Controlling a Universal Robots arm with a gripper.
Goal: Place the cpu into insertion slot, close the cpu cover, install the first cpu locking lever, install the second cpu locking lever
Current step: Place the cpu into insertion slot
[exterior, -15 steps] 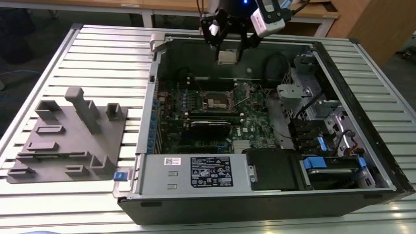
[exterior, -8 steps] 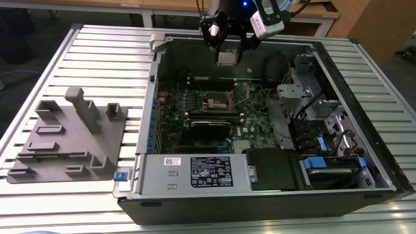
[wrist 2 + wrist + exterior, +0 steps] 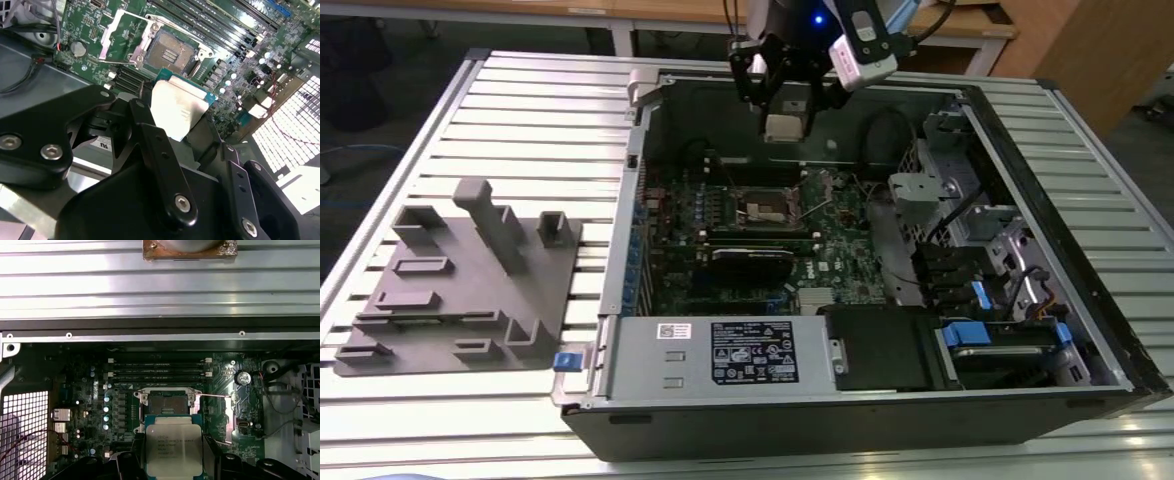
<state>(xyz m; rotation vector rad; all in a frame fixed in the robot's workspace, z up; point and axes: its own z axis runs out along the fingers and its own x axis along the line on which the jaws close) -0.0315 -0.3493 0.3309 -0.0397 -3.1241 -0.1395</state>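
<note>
Holding cpu (image 3: 173, 450) clamped between fingers (image 3: 143, 114), above insertion slot (image 3: 167, 405).

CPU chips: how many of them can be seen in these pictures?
1. The cpu is held in the gripper, apart from the insertion slot, which lies empty. No other chip seems hidden there.

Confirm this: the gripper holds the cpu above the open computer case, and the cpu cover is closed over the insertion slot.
Wrong on the cover. In the second wrist view the cpu cover is swung open beside the insertion slot, whose contacts lie bare. The rest stands: the gripper holds the cpu above the open computer case.
</note>
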